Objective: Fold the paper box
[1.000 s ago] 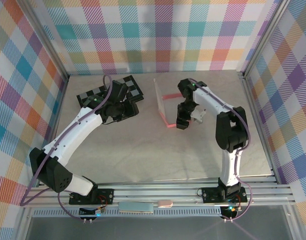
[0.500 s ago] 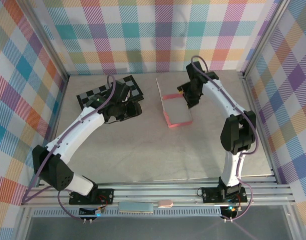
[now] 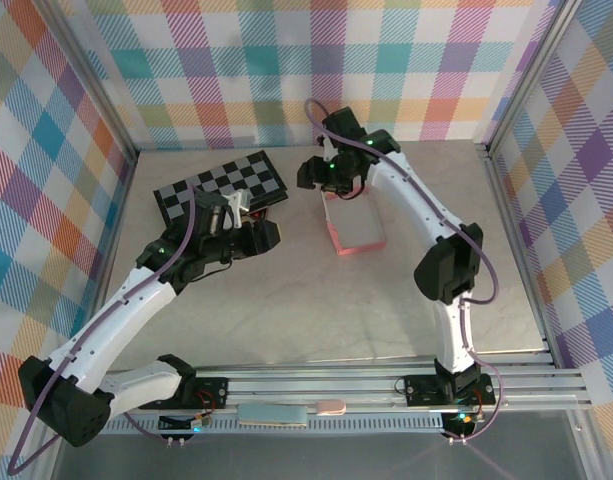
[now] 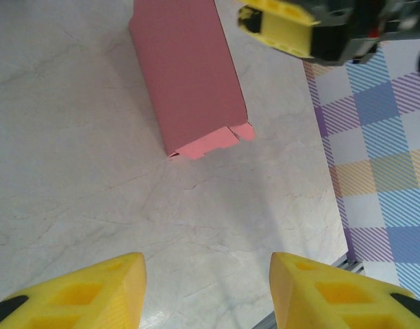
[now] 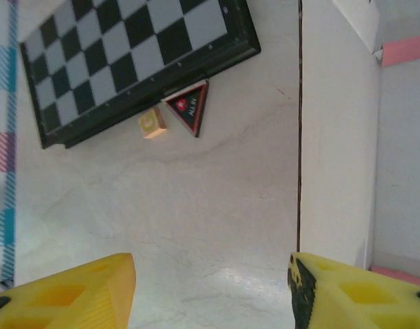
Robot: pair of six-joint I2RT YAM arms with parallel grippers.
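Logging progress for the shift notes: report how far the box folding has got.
Done: the paper box already has shape, with pink walls raised around a pale floor. In hand: nothing is gripped; the right fingers are open by a pale panel, and the left fingers are open, well short. Remaining: a pink tab at one end sticks out loose, and the top looks open.

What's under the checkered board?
A small yellow block and a red-and-black triangle lie at the edge of the checkered board. Anything beneath the board itself is covered.
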